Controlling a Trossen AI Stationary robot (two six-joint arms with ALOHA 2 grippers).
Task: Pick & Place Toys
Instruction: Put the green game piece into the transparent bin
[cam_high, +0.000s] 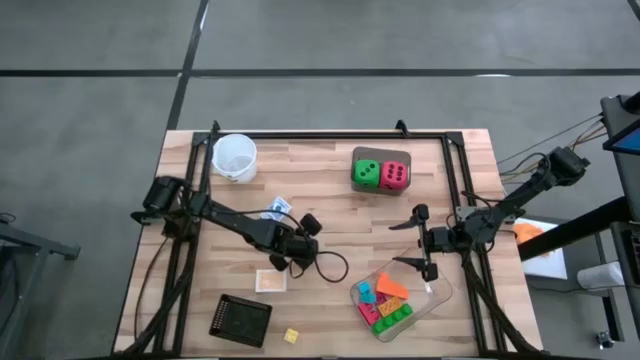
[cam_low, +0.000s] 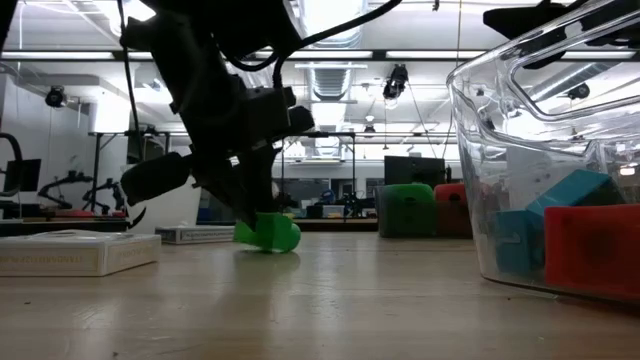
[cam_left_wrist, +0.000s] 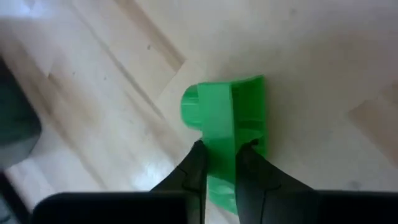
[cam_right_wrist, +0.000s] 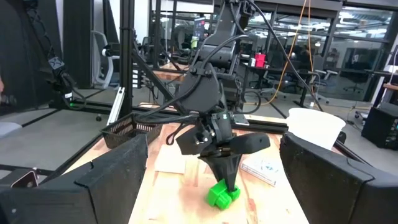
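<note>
My left gripper (cam_high: 287, 258) stands near the table's middle, fingers pointing down, shut on a green brick (cam_left_wrist: 227, 118). The brick also shows in the low view (cam_low: 268, 235) and in the right wrist view (cam_right_wrist: 222, 194); in the high view the gripper hides it. My right gripper (cam_high: 412, 243) is open and empty, high above the far edge of the clear tray (cam_high: 435, 300), which holds several bright bricks (cam_high: 385, 300). The green die (cam_high: 366, 173) and the pink-red die (cam_high: 395, 175) sit side by side at the far middle. A yellow brick (cam_high: 291, 336) lies near the front edge. My left gripper pinches a thin upright wall of the green brick (cam_left_wrist: 221, 140) between its two fingers (cam_left_wrist: 194, 171). The fingers come from above, pointing down. The brick sits tilted below the fingertips, and its underside looks to be on the tabletop (cam_low: 270, 248).
A white cup (cam_high: 235, 156) stands at the far left. A black mesh basket (cam_high: 240, 320) sits at the near left, a flat pale box (cam_high: 271, 281) just in front of my left gripper, and a small blue-white packet (cam_high: 279, 207) behind it. A black frame (cam_high: 330, 137) borders the table.
</note>
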